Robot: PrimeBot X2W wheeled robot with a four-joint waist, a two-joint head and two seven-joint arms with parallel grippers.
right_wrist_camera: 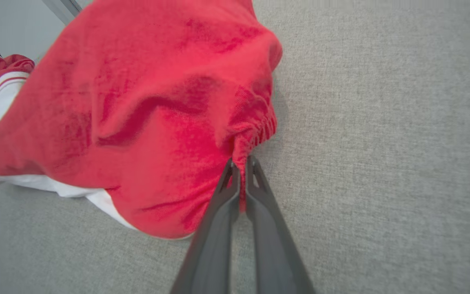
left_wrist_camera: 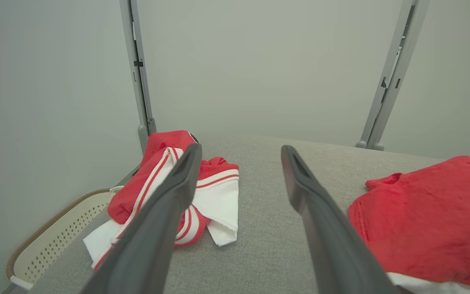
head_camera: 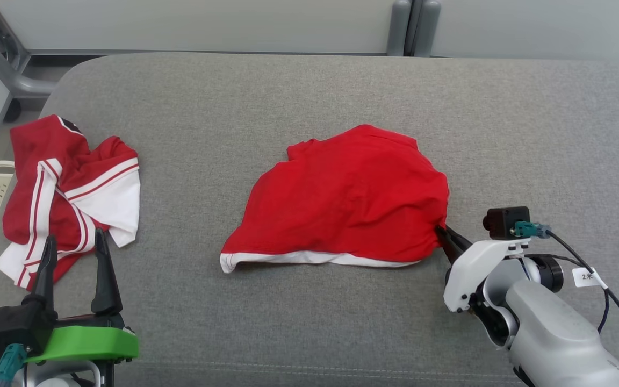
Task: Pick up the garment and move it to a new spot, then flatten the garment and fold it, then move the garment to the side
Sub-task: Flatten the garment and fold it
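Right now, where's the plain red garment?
Head view: the plain red garment lies centred on the grey cushion, right edge pinched by the right gripper; the striped garment lies to its left.

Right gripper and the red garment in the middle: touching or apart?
Touching. The right wrist view shows the right gripper shut on a bunched edge of the red garment.

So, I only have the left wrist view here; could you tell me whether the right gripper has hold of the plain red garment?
Observer: Yes, the right gripper is shut on the red garment, pinching its right edge.
Operator: Is the cloth lifted yet?
Observer: No, it lies on the grey cushion, gathered at the fingers.
Operator: Where is my left gripper?
Observer: The left gripper sits open at the near edge of the striped garment.
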